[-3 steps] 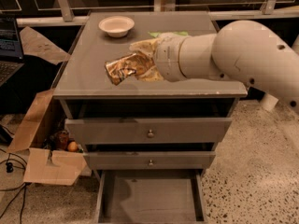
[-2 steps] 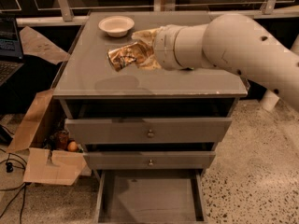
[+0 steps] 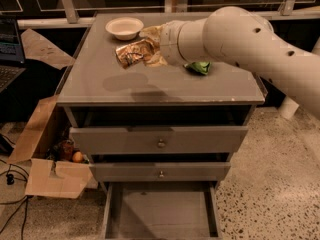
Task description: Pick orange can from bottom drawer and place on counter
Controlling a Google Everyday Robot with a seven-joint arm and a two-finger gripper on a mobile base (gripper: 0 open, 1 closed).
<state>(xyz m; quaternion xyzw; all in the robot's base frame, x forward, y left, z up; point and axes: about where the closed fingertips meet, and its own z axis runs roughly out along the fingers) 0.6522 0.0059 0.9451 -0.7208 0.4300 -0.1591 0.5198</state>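
My gripper point(image 3: 145, 53) is shut on the orange can point(image 3: 131, 54), a shiny golden-brown can held on its side above the counter point(image 3: 150, 86), near the white bowl. A shadow of the can lies on the counter below it. The white arm reaches in from the right and hides part of the counter's right side. The bottom drawer point(image 3: 161, 218) stands pulled open at the foot of the cabinet, and its grey floor is bare.
A white bowl point(image 3: 124, 27) sits at the counter's back left. A green snack bag point(image 3: 200, 67) peeks out under the arm. Two shut drawer fronts point(image 3: 160, 140) lie above the open drawer. A cardboard box point(image 3: 47, 171) with a small orange fruit point(image 3: 77, 157) stands at the left.
The gripper has carried the orange can farther back and to the left over the counter, toward the white bowl. The arm has swung with it.
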